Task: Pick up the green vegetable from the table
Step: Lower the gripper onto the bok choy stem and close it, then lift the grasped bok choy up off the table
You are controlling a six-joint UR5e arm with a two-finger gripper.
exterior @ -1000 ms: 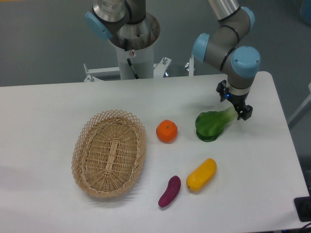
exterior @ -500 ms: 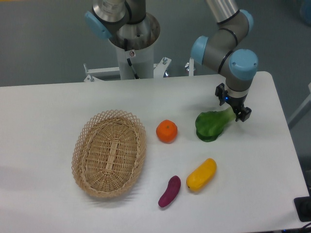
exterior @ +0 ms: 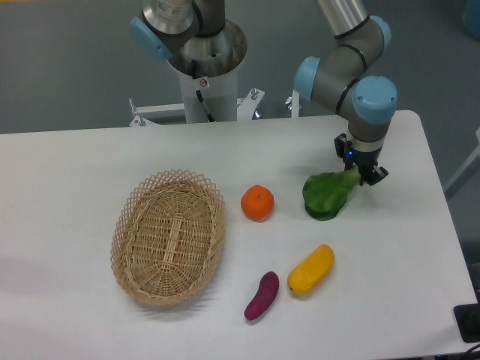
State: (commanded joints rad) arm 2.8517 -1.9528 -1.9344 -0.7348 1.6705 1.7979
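The green vegetable point(exterior: 325, 194) has dark green leaves and a pale stalk that points up and to the right. My gripper point(exterior: 361, 173) is shut on the stalk end. The leafy end hangs down to the left, close to the white table point(exterior: 225, 150), with a shadow under it. Whether the leaves still touch the tabletop cannot be told. The fingers are visible on either side of the stalk.
An orange point(exterior: 257, 202) sits left of the vegetable. A yellow oblong vegetable point(exterior: 310, 269) and a small purple piece point(exterior: 262, 295) lie nearer the front. An oval wicker basket point(exterior: 169, 235) stands at the left. The robot base point(exterior: 202, 60) is at the back.
The gripper with the stalk has barely moved. The vegetable's leafy end has barely moved either.
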